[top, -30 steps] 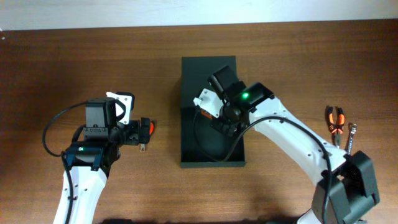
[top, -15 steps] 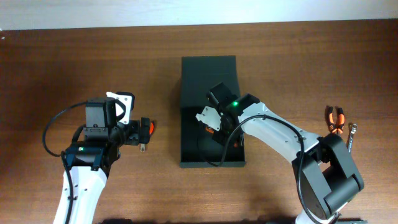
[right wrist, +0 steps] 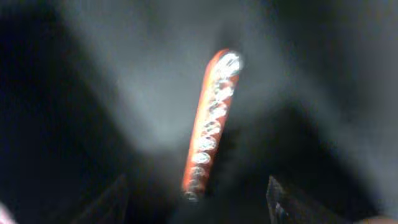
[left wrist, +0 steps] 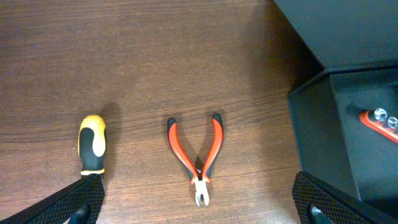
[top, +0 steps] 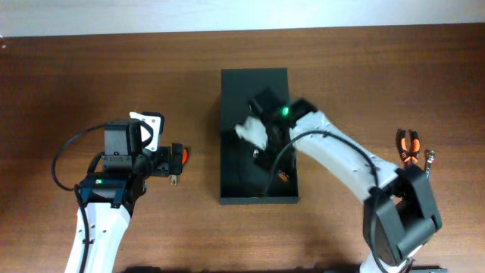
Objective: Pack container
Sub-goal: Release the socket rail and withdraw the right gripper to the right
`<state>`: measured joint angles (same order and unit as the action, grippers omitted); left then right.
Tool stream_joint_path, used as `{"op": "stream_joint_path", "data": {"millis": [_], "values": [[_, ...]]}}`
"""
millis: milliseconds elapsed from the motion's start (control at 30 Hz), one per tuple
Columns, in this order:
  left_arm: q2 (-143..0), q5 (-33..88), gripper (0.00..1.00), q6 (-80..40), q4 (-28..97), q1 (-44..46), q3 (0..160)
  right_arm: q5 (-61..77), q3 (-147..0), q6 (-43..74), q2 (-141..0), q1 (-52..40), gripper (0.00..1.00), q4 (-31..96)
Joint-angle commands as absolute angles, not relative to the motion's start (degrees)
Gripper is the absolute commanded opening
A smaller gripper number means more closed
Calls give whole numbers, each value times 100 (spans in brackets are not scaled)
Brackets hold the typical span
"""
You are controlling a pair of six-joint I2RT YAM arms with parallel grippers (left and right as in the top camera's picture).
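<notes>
The container [top: 258, 182], a dark box with its flap lid [top: 254, 83] folded back, lies mid-table. Inside it rests an orange bit strip [top: 284, 177] with silver bits [right wrist: 208, 124]; its end also shows in the left wrist view [left wrist: 379, 121]. My right gripper [top: 264, 155] hovers inside the box, jaws open [right wrist: 199, 205], the strip lying loose beyond the fingertips. My left gripper [top: 176, 163] stands wide open [left wrist: 199, 208] over orange-handled pliers [left wrist: 198, 158] lying on the table left of the box, touching nothing.
A yellow-and-black screwdriver handle [left wrist: 92, 144] lies left of the pliers. At the right edge of the table lie another pair of orange pliers [top: 409, 145] and a slim metal tool [top: 428, 168]. The box wall [left wrist: 311, 124] stands close on the left gripper's right.
My right gripper opened and let go of the orange bit strip, which now lies in the container; the right arm shifted within the box. The left arm has not moved.
</notes>
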<state>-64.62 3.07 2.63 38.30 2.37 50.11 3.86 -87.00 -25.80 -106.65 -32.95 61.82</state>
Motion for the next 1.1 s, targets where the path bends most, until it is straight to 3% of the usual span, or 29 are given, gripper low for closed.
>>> {"op": "stream_joint_path", "data": {"millis": [0, 200, 567, 700, 867, 1067], "values": [[-6471, 366, 99, 355, 3822, 207, 5109, -106, -10252, -1927, -10449, -3035, 71, 6652], [-6471, 368, 99, 353, 3822, 207, 5109, -506, -11992, -873, -10427, -1385, 71, 7743], [-6493, 366, 99, 355, 3730, 207, 5109, 631, -11867, -655, -9894, 2364, 66, 9216], [-6576, 368, 99, 353, 3688, 207, 5109, 696, -11161, -652, -9218, 2956, 67, 9233], [-6689, 368, 99, 353, 3688, 207, 5109, 294, -9754, -764, -8890, 3041, 75, 9131], [-6707, 368, 99, 353, 3688, 207, 5109, 211, -8348, -921, -9209, 3041, 84, 7236]]}}
